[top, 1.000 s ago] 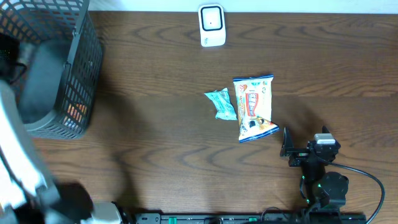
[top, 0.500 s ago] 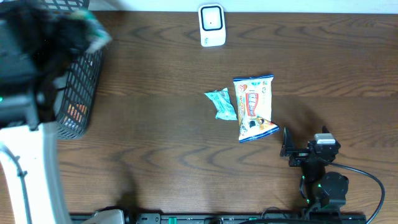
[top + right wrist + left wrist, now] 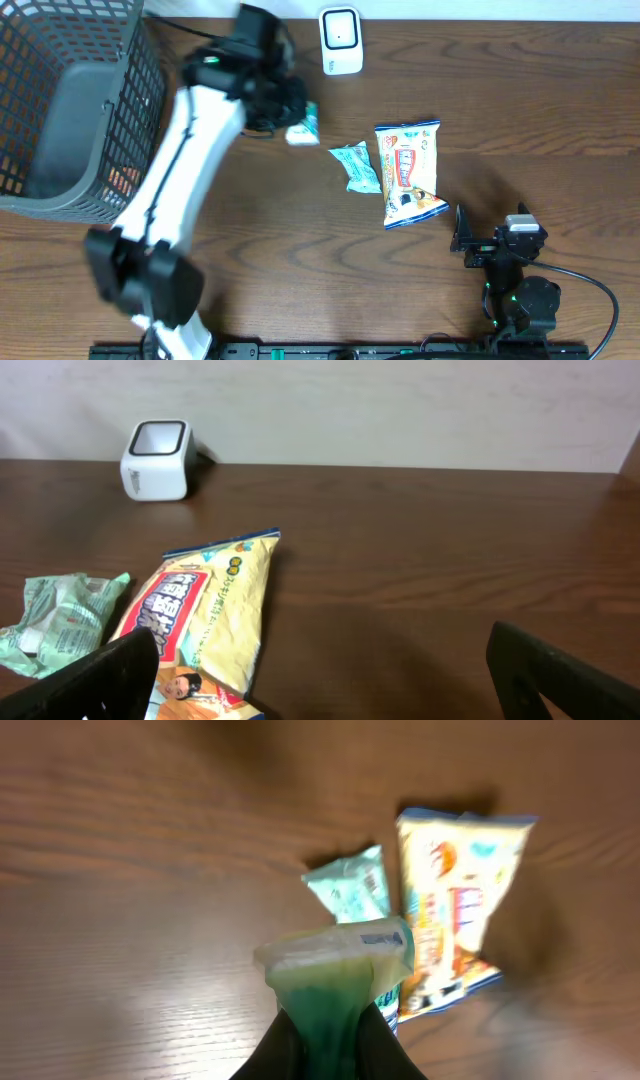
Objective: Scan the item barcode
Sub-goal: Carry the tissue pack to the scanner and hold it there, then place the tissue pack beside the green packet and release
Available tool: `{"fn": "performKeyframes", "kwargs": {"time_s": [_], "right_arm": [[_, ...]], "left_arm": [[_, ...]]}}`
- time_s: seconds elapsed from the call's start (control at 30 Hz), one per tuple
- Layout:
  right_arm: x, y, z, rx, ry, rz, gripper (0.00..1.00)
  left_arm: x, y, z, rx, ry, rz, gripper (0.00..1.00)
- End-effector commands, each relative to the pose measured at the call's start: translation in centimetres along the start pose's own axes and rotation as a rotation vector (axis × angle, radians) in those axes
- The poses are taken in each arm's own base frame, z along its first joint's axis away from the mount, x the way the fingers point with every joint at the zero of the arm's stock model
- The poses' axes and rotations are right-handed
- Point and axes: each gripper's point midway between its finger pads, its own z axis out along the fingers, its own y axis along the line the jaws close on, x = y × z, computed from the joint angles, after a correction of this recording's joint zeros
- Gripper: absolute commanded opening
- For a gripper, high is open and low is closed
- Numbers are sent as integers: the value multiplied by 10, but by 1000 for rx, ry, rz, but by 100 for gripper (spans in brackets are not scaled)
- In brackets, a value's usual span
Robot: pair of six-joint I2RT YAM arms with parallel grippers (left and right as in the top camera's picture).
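The mesh basket (image 3: 130,120) stands at nine o'clock on the table (image 3: 300,260). Right of it, the left gripper (image 3: 325,1040) is pinched tight on the upper end of a green packet (image 3: 338,965), whose lower edge is free. The scanner (image 3: 340,40) sits close by, at one o'clock from that packet. To scan well, I judge the arm should turn the barcode face (which side carries it I cannot tell) squarely toward the scanner window and hold it flat and steady. A second green packet (image 3: 355,166) and a snack bag (image 3: 410,172) lie at four o'clock, clear of the path. The right gripper (image 3: 463,240), at five o'clock, gapes wide and holds nothing.
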Motion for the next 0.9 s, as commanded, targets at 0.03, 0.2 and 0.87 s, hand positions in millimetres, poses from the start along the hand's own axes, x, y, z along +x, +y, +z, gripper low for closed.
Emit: {"fn": "performKeyframes", "kwargs": {"time_s": [0.03, 0.2, 0.87], "right_arm": [[1, -1, 0, 5, 1, 11, 99], [1, -1, 0, 5, 1, 11, 99], [1, -1, 0, 5, 1, 11, 99]], "left_arm": [[15, 12, 49, -107, 104, 23, 7], [36, 21, 96, -162, 226, -3, 8], [52, -16, 172, -25, 293, 3, 9]]}}
